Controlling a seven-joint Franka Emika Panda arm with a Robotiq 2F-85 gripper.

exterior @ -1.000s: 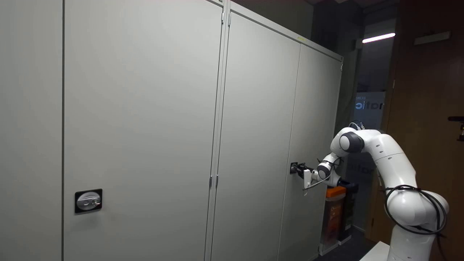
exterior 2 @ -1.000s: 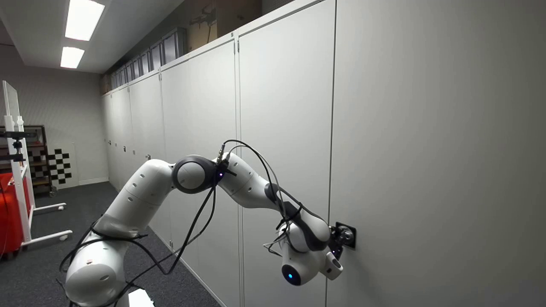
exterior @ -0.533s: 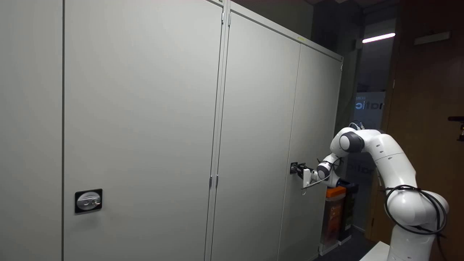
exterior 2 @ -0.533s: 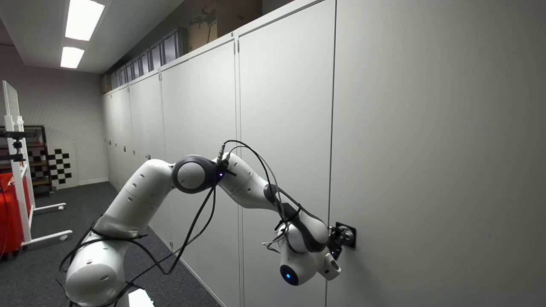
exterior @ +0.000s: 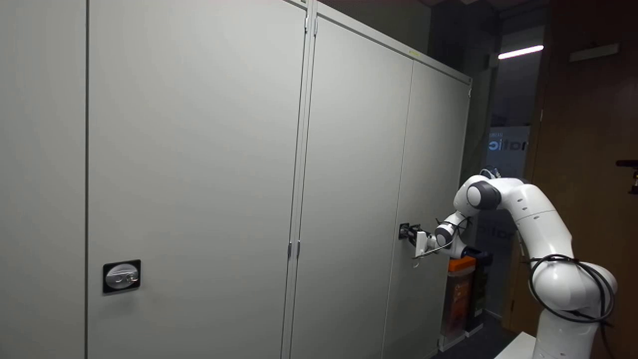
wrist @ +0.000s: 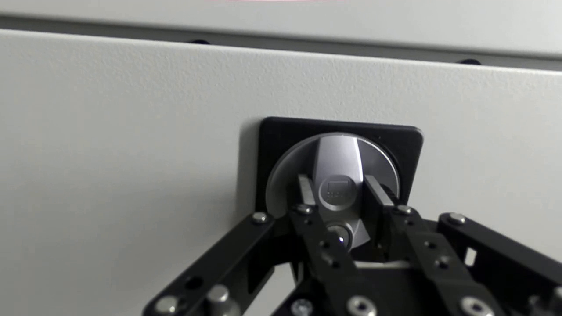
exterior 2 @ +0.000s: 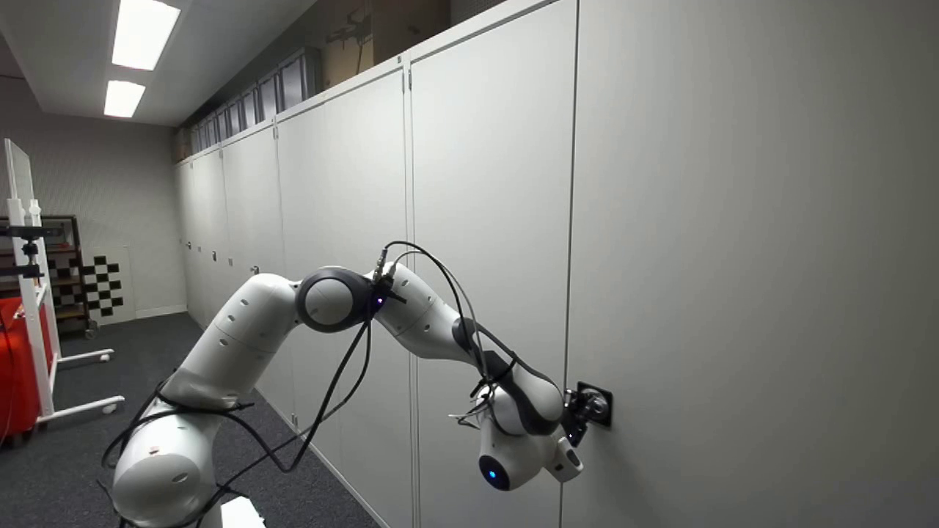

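Just right of centre in the wrist view, we find the fingers (wrist: pixel 378 191) clamped on both sides of the silver handle (wrist: pixel 338 160) on the grey cabinet door (wrist: pixel 131 149).

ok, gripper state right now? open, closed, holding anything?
Gripper: closed, gripping the cabinet handle from both sides.

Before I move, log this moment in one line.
tool: closed on silver handle | backing: black plate | cabinet door: shut
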